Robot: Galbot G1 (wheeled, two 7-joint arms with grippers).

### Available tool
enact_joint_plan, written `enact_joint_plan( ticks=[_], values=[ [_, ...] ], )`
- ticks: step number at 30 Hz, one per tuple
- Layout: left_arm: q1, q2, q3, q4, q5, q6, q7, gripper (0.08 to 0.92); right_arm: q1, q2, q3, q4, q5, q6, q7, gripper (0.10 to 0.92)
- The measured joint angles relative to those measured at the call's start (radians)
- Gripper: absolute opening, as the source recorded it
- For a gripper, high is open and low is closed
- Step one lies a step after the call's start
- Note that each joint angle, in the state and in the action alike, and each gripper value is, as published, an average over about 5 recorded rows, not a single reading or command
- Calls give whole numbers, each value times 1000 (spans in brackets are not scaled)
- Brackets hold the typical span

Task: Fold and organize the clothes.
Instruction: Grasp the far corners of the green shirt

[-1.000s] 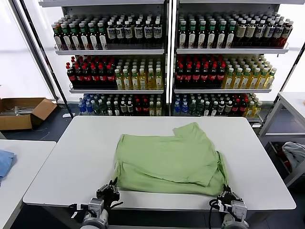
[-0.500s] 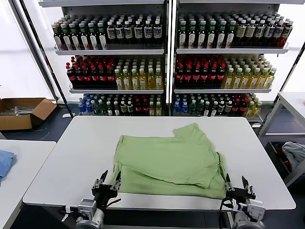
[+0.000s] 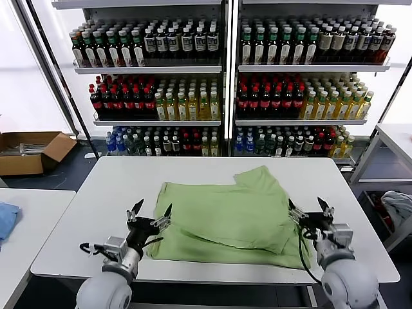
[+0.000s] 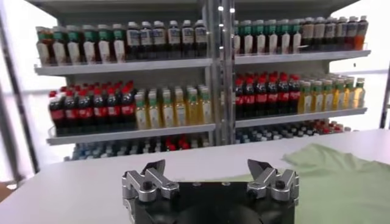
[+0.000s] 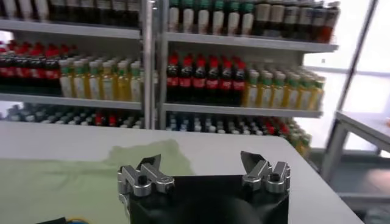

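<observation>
One shirt (image 3: pixel 228 215), light green, lies flat on the white table (image 3: pixel 109 212), roughly centred and nearer the front edge. It is partly folded: an upper layer overlaps a lower layer, and one flap sticks out toward the shelves at the far side. Collar, buttons and patch are not visible from this side.

Two grippers, both released and holding nothing.
- Left gripper (image 3: pixel 149 214): two fingers spread wide, above the shirt's front left corner. The tips are well clear of the cloth. In the left wrist view the gripper (image 4: pixel 211 175) has its jaws apart with bare table between them, and the shirt (image 4: pixel 341 176) off to one side.
- Right gripper (image 3: pixel 308 210): two fingers spread wide, at the shirt's right edge near the front right corner. In the right wrist view the gripper (image 5: pixel 203 166) is also spread, with nothing between the fingers; the shirt (image 5: pixel 79 170) lies beyond and beside it.

Surroundings, counted:
- Two shelving units (image 3: pixel 225 71) behind the table, each showing three tiers of bottles, with dark, red, yellow and blue caps or labels.
- One cardboard box (image 3: pixel 32 151) on the floor to the left.
- One blue cloth (image 3: pixel 6 219) on a second table (image 3: pixel 26 251) at far left.
- One grey-white garment (image 3: pixel 399 209) at far right, below another table (image 3: pixel 393 138).
</observation>
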Motion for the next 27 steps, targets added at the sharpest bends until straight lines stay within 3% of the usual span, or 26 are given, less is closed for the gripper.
enact_joint_plan(
  ticks=[15, 27],
  values=[
    [-390, 10, 123, 439, -51, 64, 24, 823, 406, 67, -184, -443, 20, -9, 14, 823],
    [-584, -12, 176, 730, -42, 70, 36, 823, 613, 196, -223, -768, -36, 0, -7, 823]
  ],
)
